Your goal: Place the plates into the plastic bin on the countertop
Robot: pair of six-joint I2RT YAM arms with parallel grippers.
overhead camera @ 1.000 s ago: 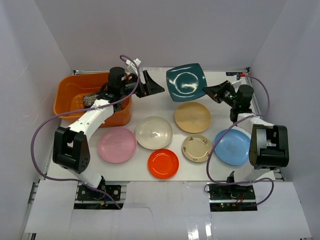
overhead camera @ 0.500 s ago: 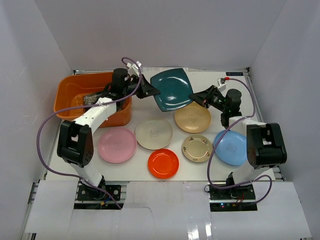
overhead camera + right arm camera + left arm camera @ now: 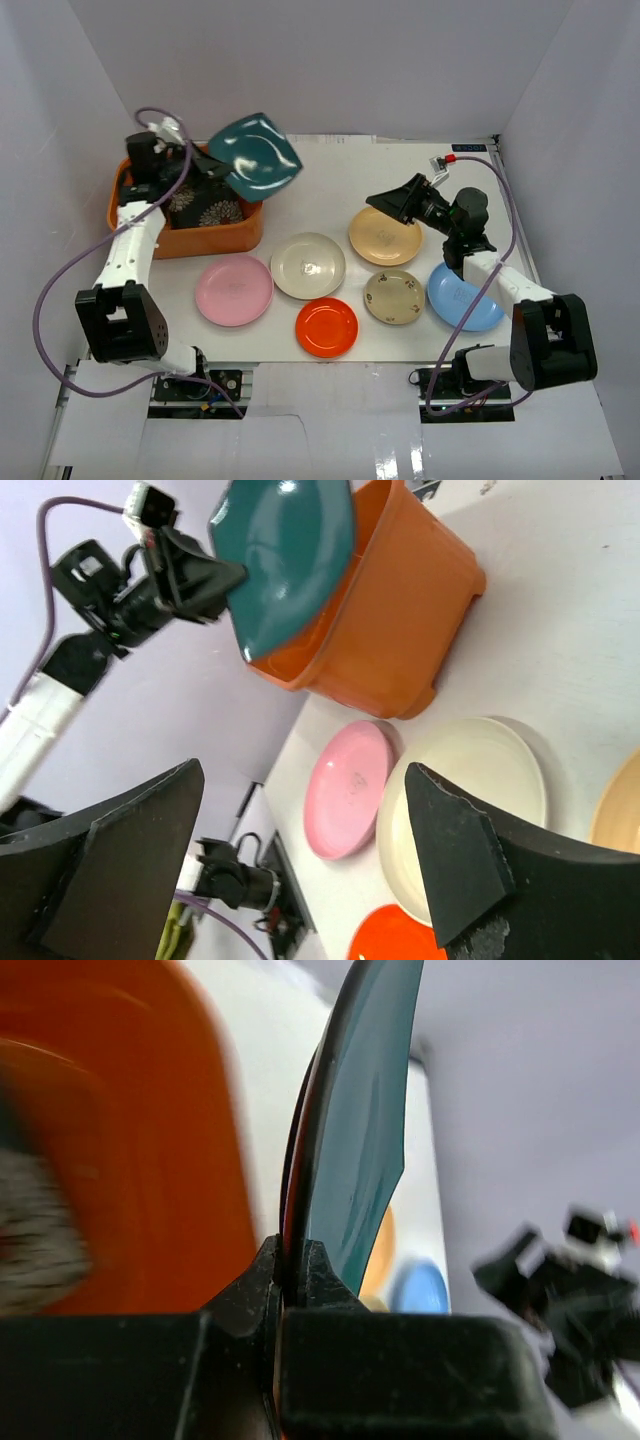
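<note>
My left gripper (image 3: 220, 172) is shut on the rim of the dark teal plate (image 3: 256, 156), which it holds tilted in the air over the right end of the orange plastic bin (image 3: 200, 240). In the left wrist view the plate (image 3: 360, 1140) stands edge-on, pinched between the jaws of the gripper (image 3: 293, 1270). A black floral plate (image 3: 205, 206) lies inside the bin. My right gripper (image 3: 398, 200) hangs open and empty above the tan plate (image 3: 385, 238). On the countertop (image 3: 330, 180) lie the pink (image 3: 234, 289), cream (image 3: 308, 265), orange-red (image 3: 327, 327), beige patterned (image 3: 394, 297) and light blue (image 3: 465, 297) plates.
White walls close in the countertop on three sides. The right wrist view looks across at the bin (image 3: 390, 650), the teal plate (image 3: 285, 550), the left gripper (image 3: 190, 575), and the pink (image 3: 345, 790) and cream (image 3: 470, 800) plates between the right gripper's (image 3: 300, 770) spread fingers.
The right gripper let go of the teal plate, opened and rose a little. The left gripper closed on the plate and swung it left, over the bin.
</note>
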